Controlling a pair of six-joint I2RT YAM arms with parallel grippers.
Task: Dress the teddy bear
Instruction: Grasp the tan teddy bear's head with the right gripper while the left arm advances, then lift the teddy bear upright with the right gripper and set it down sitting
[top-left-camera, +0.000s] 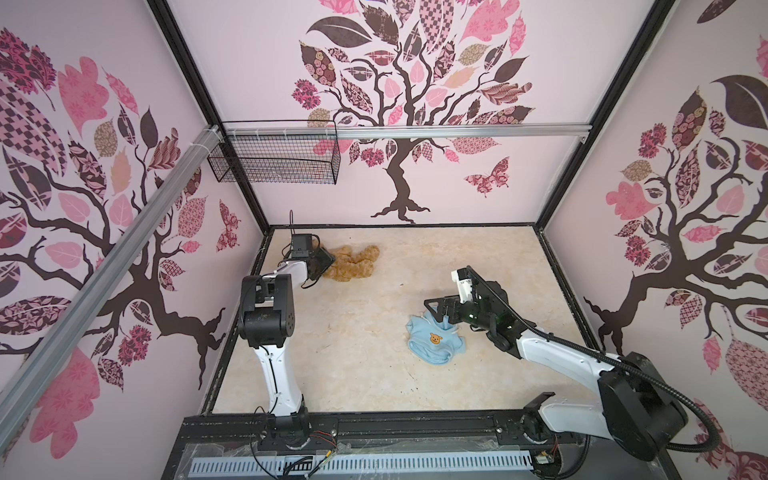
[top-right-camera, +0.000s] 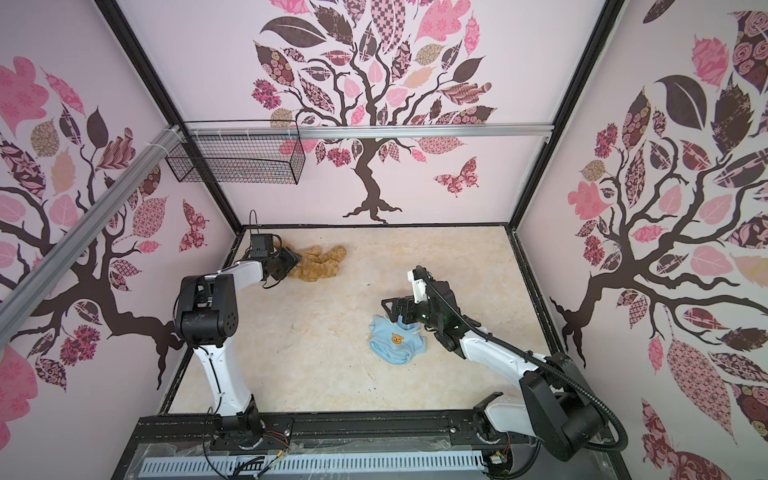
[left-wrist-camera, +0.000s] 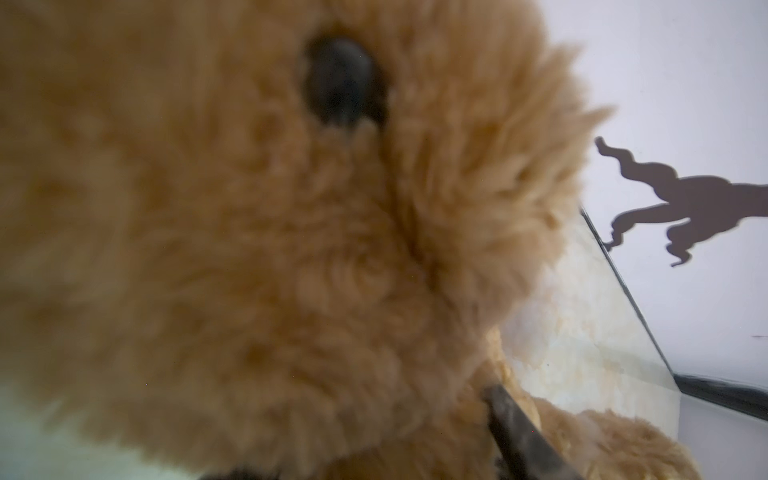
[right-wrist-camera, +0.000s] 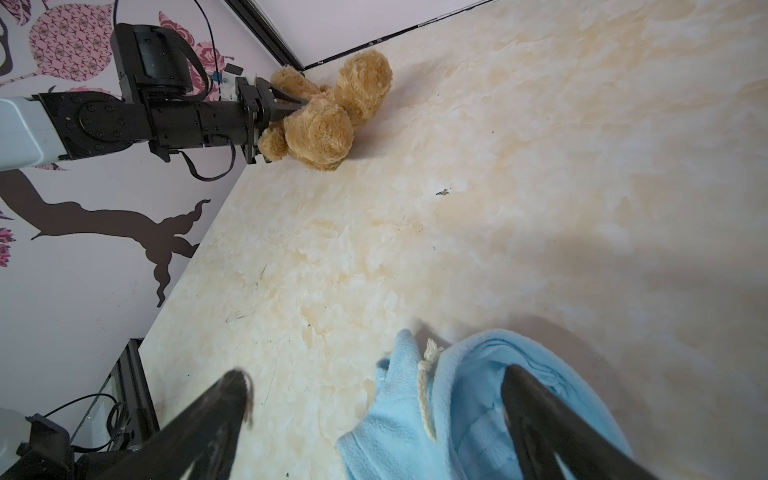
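Note:
The teddy bear (top-left-camera: 353, 266) (top-right-camera: 320, 266) lies at the table's far left, near the back corner. My left gripper (top-left-camera: 330, 264) (top-right-camera: 296, 262) (right-wrist-camera: 299, 106) is closing on its fur from the left. In the left wrist view the bear (left-wrist-camera: 291, 249) fills the picture, with one dark finger (left-wrist-camera: 519, 436) pressed against it. A light-blue hooded shirt (top-left-camera: 432, 340) (top-right-camera: 397, 340) (right-wrist-camera: 465, 415) with an orange bear face lies crumpled at centre right. My right gripper (top-left-camera: 440, 313) (top-right-camera: 399, 311) (right-wrist-camera: 374, 415) is open over its hood, one finger (right-wrist-camera: 536, 415) above the blue cloth, the other above bare table.
A black wire basket (top-left-camera: 276, 160) hangs on the back wall, upper left. Pink patterned walls close in the marbled table (top-left-camera: 415, 257) on three sides. A black rail (top-left-camera: 374, 428) with the arm bases runs along the front edge.

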